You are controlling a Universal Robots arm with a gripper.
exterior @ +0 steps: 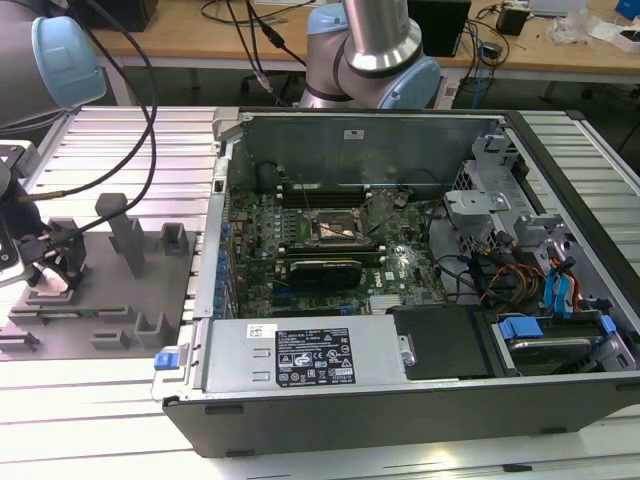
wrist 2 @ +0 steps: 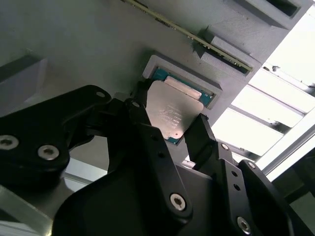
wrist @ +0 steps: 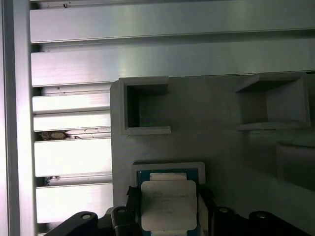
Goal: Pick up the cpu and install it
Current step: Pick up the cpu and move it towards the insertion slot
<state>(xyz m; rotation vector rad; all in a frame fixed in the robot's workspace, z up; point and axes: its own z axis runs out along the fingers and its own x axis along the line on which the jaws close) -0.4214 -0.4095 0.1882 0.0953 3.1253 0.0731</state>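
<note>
The end effector [wrist 2: 170,117] was clenched on the cpu [wrist 2: 173,110], its two black fingers [wrist 2: 199,135] pressed against opposite edges of the chip in both wrist views. The cpu's silvery top faced up, with a green rim showing round it. It sat at a shallow square pocket [wrist: 168,167] of a grey fixture [wrist: 216,128]; I could not tell whether it had cleared the pocket floor. Near the pocket, the fixture carried open box-shaped holders [wrist: 145,105]. In the exterior view the end effector [exterior: 52,258] hung over the same grey fixture [exterior: 110,300] at the exterior view's left, on a ribbed aluminium tabletop [exterior: 120,140]. Well apart from it, toward the exterior view's right, an open computer case [exterior: 400,400] lay on its side. Inside were a green motherboard [exterior: 400,265], the black metal-framed socket [exterior: 338,228] near its middle, and a long black graphics card [exterior: 325,272] just beside the socket.
</note>
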